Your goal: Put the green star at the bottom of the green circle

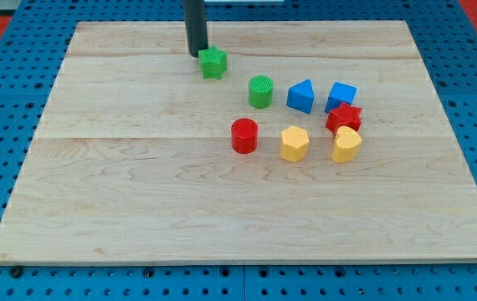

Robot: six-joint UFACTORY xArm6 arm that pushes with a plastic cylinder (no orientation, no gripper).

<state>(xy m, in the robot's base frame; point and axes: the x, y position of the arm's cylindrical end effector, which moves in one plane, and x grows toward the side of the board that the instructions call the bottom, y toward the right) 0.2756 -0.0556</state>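
Observation:
The green star (213,63) lies near the view's top, left of centre. The green circle (260,91) stands below and to the right of it, a short gap apart. My tip (197,54) rests on the board just left of the green star, touching or almost touching its upper left side. The rod rises straight out of the view's top.
A red cylinder (244,135) sits below the green circle. To the right are a blue triangular block (301,96), a blue cube (341,96), a red star (344,119), a yellow hexagon (294,143) and a yellow heart-like block (346,145). The wooden board (138,184) ends on blue pegboard.

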